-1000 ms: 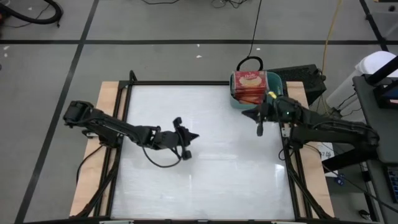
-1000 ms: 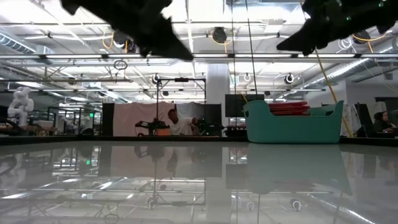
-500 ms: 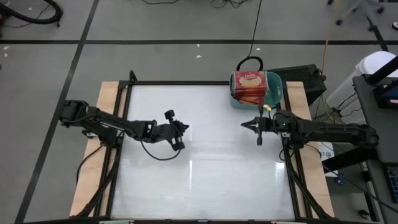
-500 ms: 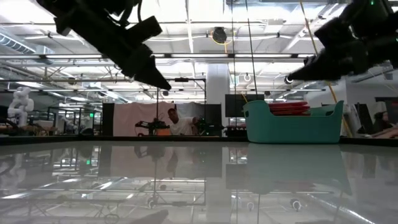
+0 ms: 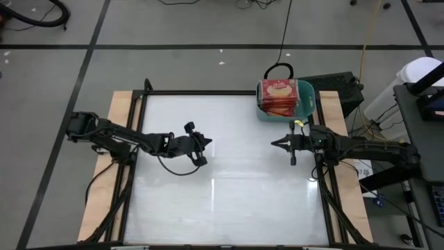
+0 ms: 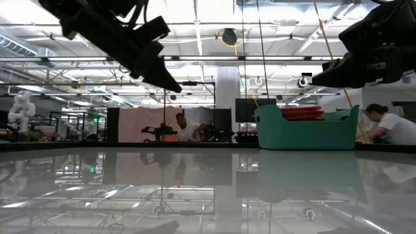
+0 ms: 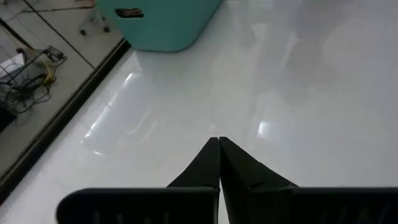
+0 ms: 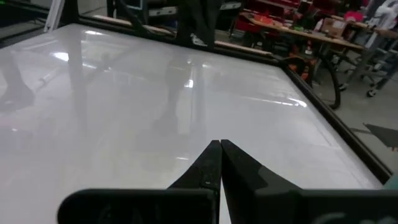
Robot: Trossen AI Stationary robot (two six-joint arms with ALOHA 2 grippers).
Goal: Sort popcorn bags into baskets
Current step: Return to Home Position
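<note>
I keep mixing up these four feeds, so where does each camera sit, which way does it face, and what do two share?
High: above the table, looking straight down; both arms, left hand and right hand, show.
Low: at tabletop height, looking level into the room; both arms show at the top.
Left wrist: on the left arm, facing the teal tub; its shut fingers show.
Right wrist: on the right arm, facing across the table; shut fingers show.
Shared: high and low both show popcorn bags in the tub.
</note>
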